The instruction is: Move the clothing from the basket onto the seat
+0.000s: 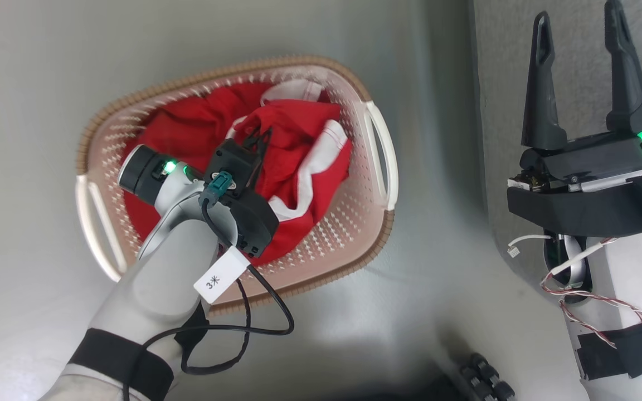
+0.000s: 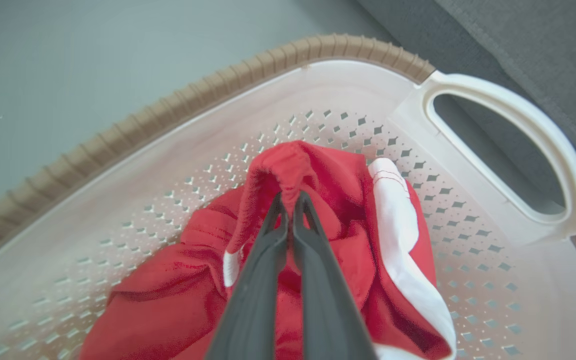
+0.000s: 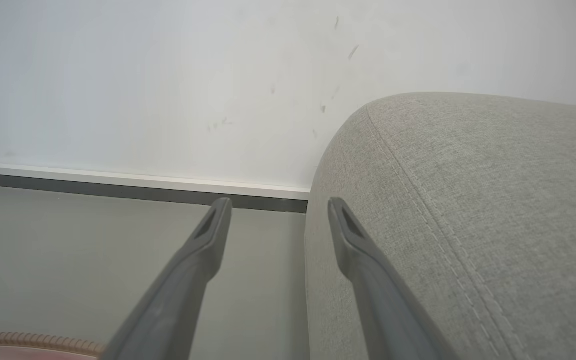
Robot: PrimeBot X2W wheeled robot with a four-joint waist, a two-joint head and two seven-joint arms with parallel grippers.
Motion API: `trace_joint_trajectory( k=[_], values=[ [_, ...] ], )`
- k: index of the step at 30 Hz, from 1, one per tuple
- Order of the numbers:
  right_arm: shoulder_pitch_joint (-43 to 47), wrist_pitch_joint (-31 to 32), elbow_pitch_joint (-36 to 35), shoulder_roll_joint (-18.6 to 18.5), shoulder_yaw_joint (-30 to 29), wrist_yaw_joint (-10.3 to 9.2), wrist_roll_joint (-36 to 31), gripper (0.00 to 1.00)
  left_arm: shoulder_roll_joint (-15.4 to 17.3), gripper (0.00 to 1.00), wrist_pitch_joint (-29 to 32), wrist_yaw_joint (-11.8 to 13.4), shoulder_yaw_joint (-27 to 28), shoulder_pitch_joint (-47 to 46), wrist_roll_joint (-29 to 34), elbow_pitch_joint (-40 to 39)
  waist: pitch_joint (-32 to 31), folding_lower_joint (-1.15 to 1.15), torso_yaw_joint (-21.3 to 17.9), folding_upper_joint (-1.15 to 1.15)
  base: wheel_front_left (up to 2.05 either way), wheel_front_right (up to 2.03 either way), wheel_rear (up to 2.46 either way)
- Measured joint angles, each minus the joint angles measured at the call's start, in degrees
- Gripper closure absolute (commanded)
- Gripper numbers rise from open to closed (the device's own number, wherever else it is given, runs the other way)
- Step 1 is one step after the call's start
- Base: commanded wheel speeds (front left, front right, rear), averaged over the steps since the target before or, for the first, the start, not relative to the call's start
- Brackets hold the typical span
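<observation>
— Where is the clothing (image 1: 298,150)?
— Bunched in the basket (image 1: 349,223), centre of the head view. The left gripper (image 2: 289,197) is pinched tight on a red fold.
— And the right gripper (image 1: 578,14)?
— Upper right, fingers spread wide, holding nothing, by the seat (image 3: 468,200).

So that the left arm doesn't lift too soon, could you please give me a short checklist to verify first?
1. Left gripper shut on a fold of the clothing: ok.
2. Only one garment caught: cannot tell.
3. Fabric away from the handles of the basket: ok.
4. Right gripper open, holding nothing: ok.
5. Seat close beside the basket: ok.
</observation>
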Motion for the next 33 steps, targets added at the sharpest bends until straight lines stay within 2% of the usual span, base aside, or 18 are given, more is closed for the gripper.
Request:
trace_joint_trajectory(
  k=[19, 27, 33],
  values=[
    [4.1, 0.0, 9.0, -0.7, -2.8, 1.16, 1.9, 0.0, -0.1, 1.0, -0.2, -1.4, -0.1, 2.2, -3.4, -14.4, -14.2, 0.0, 5.6, -0.01, 0.0, 0.0, 0.0],
    [6.1, 0.0, 12.1, -0.5, -2.9, 1.76, 2.1, 0.0, -0.1, 1.0, -0.2, -2.0, 0.8, 2.2, -3.2, -18.2, -21.1, -0.01, 7.8, -0.01, 0.0, 0.0, 0.0],
    [7.4, 0.0, 14.6, 0.3, -2.5, 2.33, 2.5, 0.0, 1.2, 1.0, -0.2, -2.5, 2.0, 2.7, -3.1, -19.7, -26.4, -0.01, 8.7, -0.01, 0.0, 0.0, 0.0]
  ],
)
